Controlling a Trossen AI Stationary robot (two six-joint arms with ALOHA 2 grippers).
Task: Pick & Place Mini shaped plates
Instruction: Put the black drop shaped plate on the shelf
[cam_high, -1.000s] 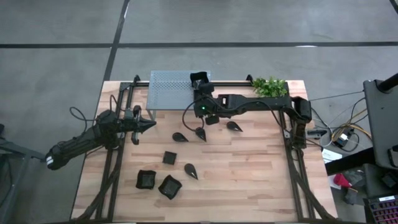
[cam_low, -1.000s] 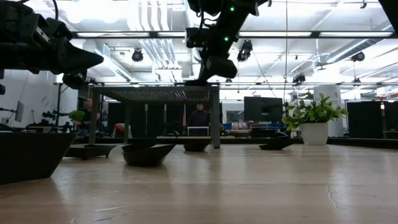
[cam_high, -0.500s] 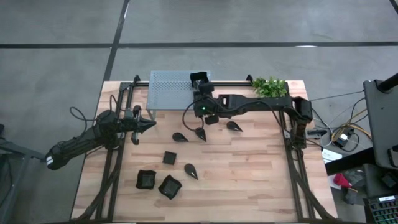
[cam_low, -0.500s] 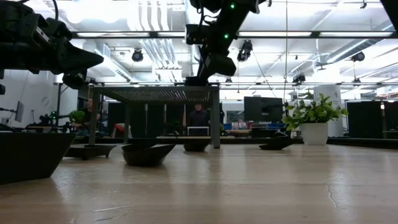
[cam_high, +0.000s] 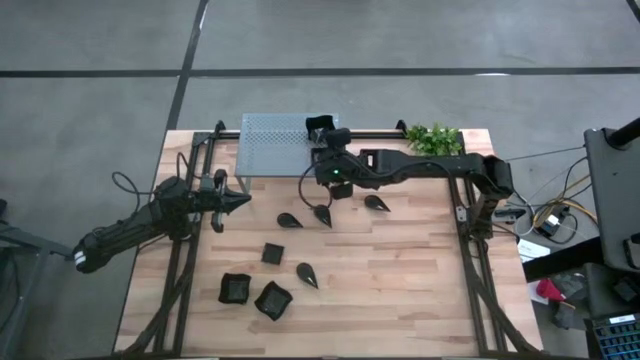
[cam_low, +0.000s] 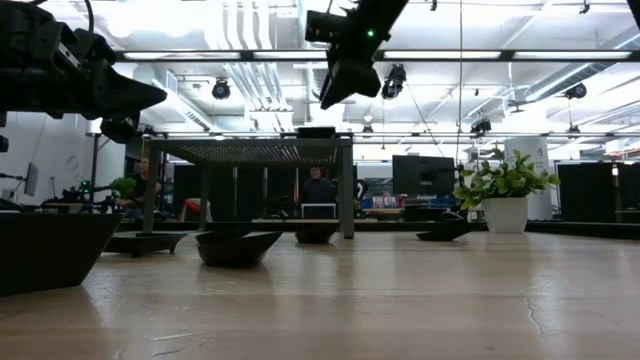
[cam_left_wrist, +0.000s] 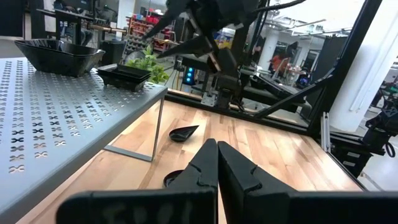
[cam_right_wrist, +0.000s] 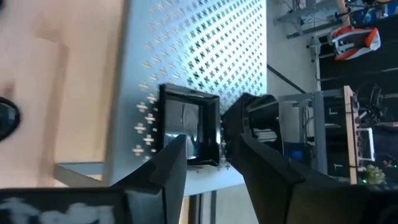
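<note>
My right gripper is open and hangs above the right end of the grey perforated shelf, touching nothing. Under it a flat square black plate lies on the shelf top, also seen as the plate in the low view. A wavy-rimmed black plate sits beside it. On the table lie teardrop plates, a small square one and two wavy squares. My left gripper is shut and empty, held over the table's left side.
The shelf stands on thin legs at the table's far edge. A green plant in a white pot stands at the far right. Bare wood lies across the table's right and near parts. A person shows in the room behind.
My right gripper has let go of the flat square plate and risen from the shelf top. The plate stays flat on the shelf's right end.
</note>
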